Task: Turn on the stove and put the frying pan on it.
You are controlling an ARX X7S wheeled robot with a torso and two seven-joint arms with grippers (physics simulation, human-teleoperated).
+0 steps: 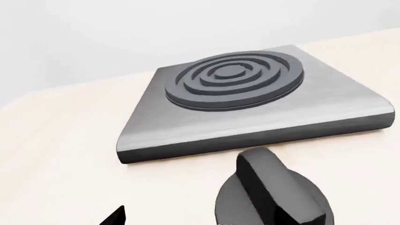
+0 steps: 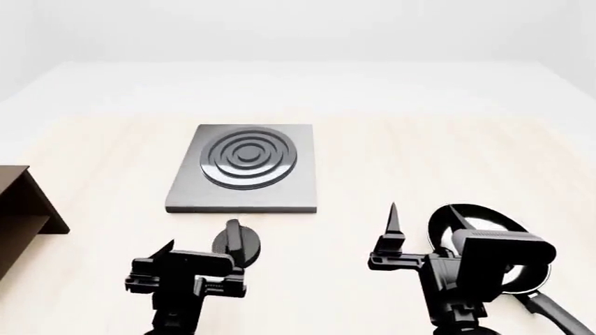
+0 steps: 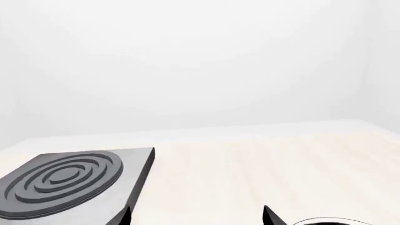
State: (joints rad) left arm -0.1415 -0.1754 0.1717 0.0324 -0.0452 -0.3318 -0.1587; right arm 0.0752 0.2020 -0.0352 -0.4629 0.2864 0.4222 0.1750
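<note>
Head view: small round black frying pan with a glossy pale inside (image 2: 484, 227) sits on the light wooden tabletop (image 2: 437, 153), front right, well apart from the flat square dark-grey metal stove with raised concentric burner rings (image 2: 247, 167) at centre; pan's long black handle (image 2: 557, 314) runs toward the near right corner, partly hidden by the right arm. Small round black ridged knob (image 2: 239, 243) sits just in front of the stove's near edge, apart from it. Left gripper (image 2: 200, 262) is right beside the knob, fingers spread, nothing held (left wrist view shows the knob close up between the tips, contact not clear). Right gripper (image 2: 419, 234) hovers over the pan's left rim, fingers apart, empty. Judgement: pan looks rigid, light enough for one gripper, glossy so the rim may slip; the handle is the better hold, near the bowl end to limit tipping. Knob is stiff, pinch across the ridge to twist. Dark brown wooden shelf (image 2: 24, 209) at far left, out of the way.
</note>
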